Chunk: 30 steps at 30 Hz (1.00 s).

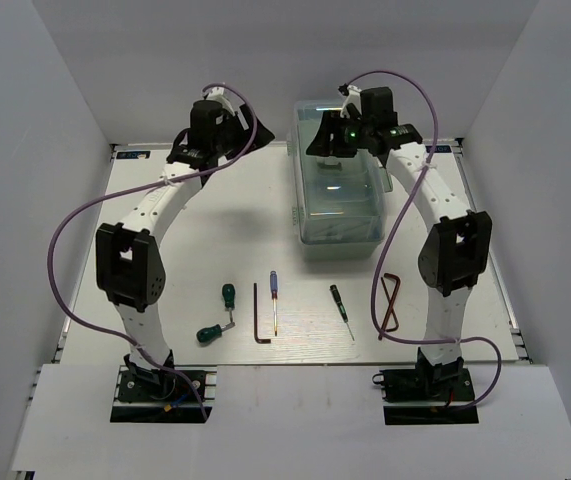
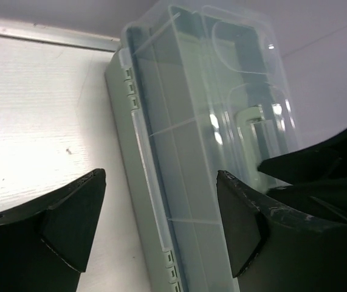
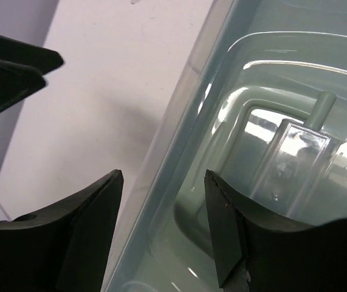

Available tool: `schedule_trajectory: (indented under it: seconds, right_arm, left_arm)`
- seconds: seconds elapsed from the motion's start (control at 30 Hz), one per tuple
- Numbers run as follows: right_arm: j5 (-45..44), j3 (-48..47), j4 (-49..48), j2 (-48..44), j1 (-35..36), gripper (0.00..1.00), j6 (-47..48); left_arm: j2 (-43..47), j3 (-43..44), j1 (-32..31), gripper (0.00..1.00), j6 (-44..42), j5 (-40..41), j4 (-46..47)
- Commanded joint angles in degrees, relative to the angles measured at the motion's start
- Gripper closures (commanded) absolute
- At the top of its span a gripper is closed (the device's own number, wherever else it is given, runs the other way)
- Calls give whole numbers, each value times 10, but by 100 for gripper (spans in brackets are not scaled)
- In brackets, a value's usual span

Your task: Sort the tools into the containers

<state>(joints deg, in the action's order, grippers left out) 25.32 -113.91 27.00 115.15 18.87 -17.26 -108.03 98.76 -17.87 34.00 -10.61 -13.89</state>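
Note:
The pale mint-green toolbox (image 1: 340, 200) stands at the back right of the table with its translucent lid down. My left gripper (image 1: 263, 136) is open beside the toolbox's far left corner; in the left wrist view (image 2: 161, 225) its fingers straddle the left edge of the toolbox (image 2: 179, 152). My right gripper (image 1: 329, 138) is open above the lid's far left part; in the right wrist view (image 3: 164, 225) it spans the lid rim (image 3: 179, 121). The tools lie in front: two green-handled screwdrivers (image 1: 228, 296) (image 1: 210, 332), a dark hex key (image 1: 258, 315), a blue-handled screwdriver (image 1: 274, 298), a thin dark screwdriver (image 1: 341, 308) and reddish-brown hex keys (image 1: 390, 300).
White walls close in the table at the back and both sides. The toolbox's carry handle (image 3: 295, 164) shows under the lid. Purple cables loop from both arms, the right one (image 1: 383, 290) hanging near the reddish-brown hex keys.

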Motion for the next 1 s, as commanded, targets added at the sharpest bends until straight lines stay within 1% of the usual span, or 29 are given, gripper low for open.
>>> schedule_trajectory:
  seconds: [0.0, 0.03, 0.07, 0.17, 0.37, 0.4, 0.43, 0.57, 0.63, 0.67, 0.73, 0.77, 0.8, 0.87, 0.9, 0.97]
  right_arm:
    - [-77, -29, 30, 15, 16, 39, 27]
    - [-85, -30, 33, 15, 18, 40, 27]
    - [-118, -30, 35, 15, 27, 40, 28]
    - [-148, -30, 42, 14, 33, 40, 31]
    - [-167, -40, 46, 10, 37, 40, 41]
    - [-182, -40, 52, 10, 38, 39, 42]
    - [-184, -40, 54, 10, 40, 37, 45]
    - [-186, -23, 62, 7, 40, 37, 43]
    - [-174, -18, 62, 9, 37, 37, 34]
    - [-150, -12, 60, 13, 37, 37, 16]
    - [-86, -8, 52, 20, 35, 37, 6]
    - [-67, -4, 47, 21, 32, 37, -15]
    - [-15, 3, 36, 23, 29, 37, -23]
    - [8, 3, 17, 24, 27, 40, -41]
    - [18, 3, 12, 22, 27, 40, -44]
    - [48, 1, -8, 24, 23, 42, -56]
  left_arm:
    - [56, -4, 0, 16, -21, -41, 56]
    - [62, -4, 0, 16, -21, -42, 63]
    - [69, -4, 0, 16, -28, -42, 70]
    - [81, -4, 6, 15, -33, -42, 76]
    - [86, -4, 11, 15, -33, -47, 82]
    - [86, -4, 11, 15, -33, -47, 88]
    - [86, -4, 11, 15, -33, -52, 88]
    - [79, 1, 11, 15, -22, -73, 110]
    - [64, 26, 11, 15, -22, -94, 115]
    - [57, 34, 11, 15, -14, -106, 120]
    - [32, 59, 11, 15, 4, -143, 138]
    - [22, 68, 11, 15, 11, -157, 146]
    - [12, 90, 11, 15, 28, -181, 151]
    - [-27, 118, 11, 15, 43, -209, 156]
    - [-40, 149, 11, 15, 49, -223, 156]
    - [-77, 175, 5, 15, 59, -239, 149]
